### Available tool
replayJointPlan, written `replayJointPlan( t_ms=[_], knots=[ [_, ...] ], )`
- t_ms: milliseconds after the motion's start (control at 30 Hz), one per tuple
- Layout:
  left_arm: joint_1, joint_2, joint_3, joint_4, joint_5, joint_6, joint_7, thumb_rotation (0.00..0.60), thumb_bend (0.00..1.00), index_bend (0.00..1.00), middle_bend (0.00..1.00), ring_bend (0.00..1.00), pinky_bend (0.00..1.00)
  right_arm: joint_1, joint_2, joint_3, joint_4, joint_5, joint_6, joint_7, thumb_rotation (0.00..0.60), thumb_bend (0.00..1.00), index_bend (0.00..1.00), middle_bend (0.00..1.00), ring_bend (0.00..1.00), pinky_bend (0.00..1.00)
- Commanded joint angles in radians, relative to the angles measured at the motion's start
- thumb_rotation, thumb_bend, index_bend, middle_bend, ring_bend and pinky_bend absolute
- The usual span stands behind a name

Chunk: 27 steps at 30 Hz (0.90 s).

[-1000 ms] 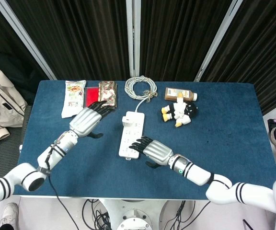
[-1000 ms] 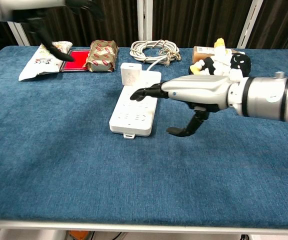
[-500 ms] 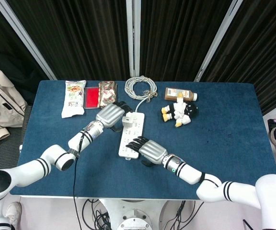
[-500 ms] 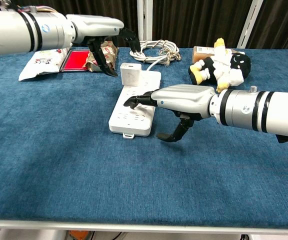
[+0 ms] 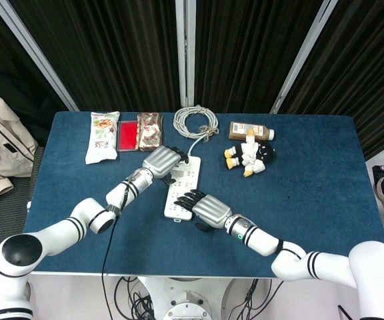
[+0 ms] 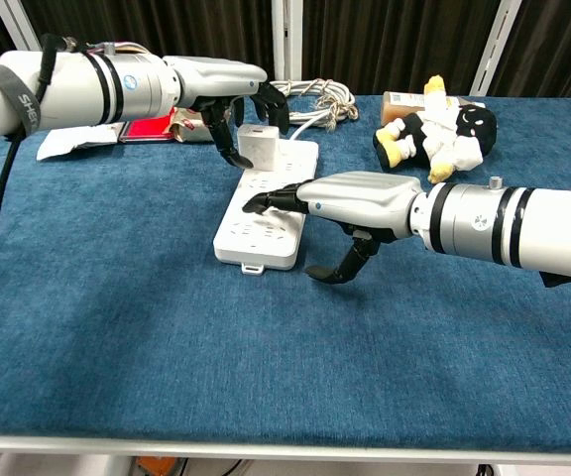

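A: On the blue desk [image 5: 312, 173], mid-left of centre: white power strip [image 5: 181, 190] lying lengthwise, white plug adapter [image 6: 258, 145] seated at its far end.

B: Change since a second ago?

A: Left hand [image 5: 163, 161] has travelled from beside the snack packets over to the strip's far end. It now sits around the adapter, dark fingers [image 6: 272, 99] curled down on either side of the white block. Looks like contact, but whether it truly grips, I cannot tell from either view.

B: And the right?

A: Right hand [image 6: 350, 203] has crept a little further along the strip. Fingers extended and slightly apart, tips [image 6: 258, 204] resting on or just above the strip's top face near its middle; thumb hanging down beside the strip's edge toward the cloth. Holds nothing.

B: Your reading?

A: One hand steadying the strip, the other closing on the adapter. My judgement: the work has gone from approach to first contact at the plug.

B: Surroundings?

A: Coiled white cable [image 5: 195, 122] just beyond the strip, its lead running to it. Snack packet [image 5: 103, 136], red flat item [image 5: 127, 135] and foil-wrapped bar [image 5: 150, 128] at far left. Brown bottle [image 5: 251, 130] and penguin plush [image 5: 251, 155] right of the cable, well apart from both hands.
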Motion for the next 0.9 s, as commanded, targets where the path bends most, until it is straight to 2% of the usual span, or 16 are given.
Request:
replayJointPlan(
  t_ms=[33, 233, 500, 567, 700, 900],
  knots=[
    [-0.018, -0.032, 0.022, 0.052, 0.030, 0.017, -0.045, 0.600, 0.25, 0.34, 0.31, 0.25, 0.39, 0.003, -0.002, -0.003, 0.002, 0.003, 0.000, 0.003, 0.600, 0.36, 0.02, 0.10, 0.00, 0.00],
    [-0.040, -0.069, 0.069, 0.131, 0.088, 0.051, -0.086, 0.600, 0.29, 0.39, 0.36, 0.33, 0.45, 0.011, -0.005, -0.009, 0.008, 0.008, -0.001, 0.006, 0.600, 0.36, 0.02, 0.11, 0.00, 0.00],
    [-0.054, -0.120, 0.120, 0.252, 0.140, 0.103, -0.145, 0.600, 0.40, 0.49, 0.52, 0.53, 0.59, 0.020, -0.009, -0.014, 0.014, 0.016, -0.005, 0.013, 0.600, 0.36, 0.02, 0.11, 0.00, 0.00],
    [-0.057, -0.128, 0.135, 0.279, 0.152, 0.113, -0.160, 0.600, 0.44, 0.51, 0.58, 0.59, 0.66, 0.023, -0.009, -0.015, 0.015, 0.017, -0.007, 0.016, 0.600, 0.36, 0.02, 0.11, 0.00, 0.00],
    [-0.059, -0.140, 0.156, 0.314, 0.164, 0.122, -0.208, 0.600, 0.48, 0.54, 0.64, 0.65, 0.73, 0.028, -0.013, -0.017, 0.018, 0.017, -0.009, 0.022, 0.600, 0.36, 0.02, 0.11, 0.00, 0.00],
    [-0.054, -0.161, 0.169, 0.364, 0.168, 0.154, -0.271, 0.600, 0.51, 0.57, 0.70, 0.69, 0.81, 0.033, -0.016, -0.023, 0.023, 0.018, -0.011, 0.032, 0.600, 0.36, 0.02, 0.12, 0.00, 0.00]
  ],
)
